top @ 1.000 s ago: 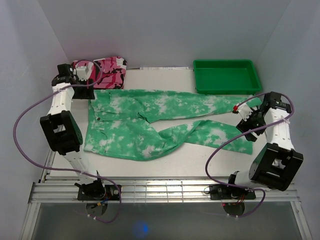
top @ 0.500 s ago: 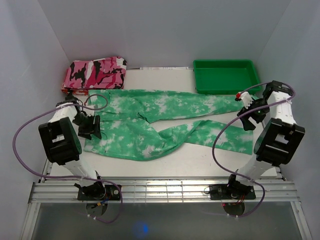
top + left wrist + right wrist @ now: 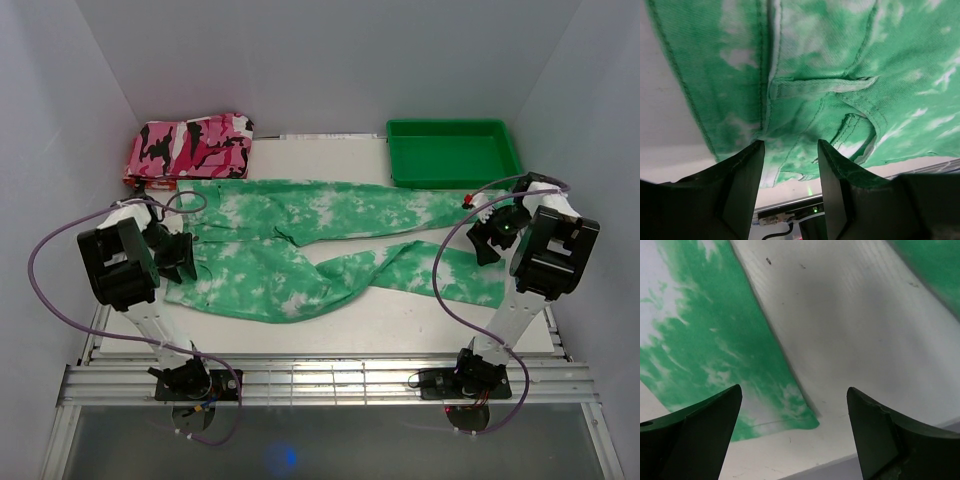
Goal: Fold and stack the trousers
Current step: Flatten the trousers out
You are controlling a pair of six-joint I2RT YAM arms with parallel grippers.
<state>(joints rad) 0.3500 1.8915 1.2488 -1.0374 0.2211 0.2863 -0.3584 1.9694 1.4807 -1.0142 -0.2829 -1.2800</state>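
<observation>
The green tie-dye trousers [image 3: 300, 245] lie spread flat on the table, waist at the left, both legs running right. My left gripper [image 3: 185, 252] is open and hovers low over the waist's left edge. In the left wrist view the gripper [image 3: 790, 146] has waistband and pocket cloth [image 3: 830, 90] just beyond its tips and holds nothing. My right gripper [image 3: 487, 236] is wide open between the two leg ends. In the right wrist view the gripper [image 3: 794, 392] is over bare table beside a leg hem [image 3: 740, 355].
A folded pink, black and white camouflage cloth [image 3: 190, 145] lies at the back left. A rigid green tray [image 3: 455, 152] stands at the back right. White walls close in the table on both sides and at the back.
My left arm swung from the pink cloth at the back left down to the trousers' waist. My right arm drew in and moved back to the gap between the leg ends.
</observation>
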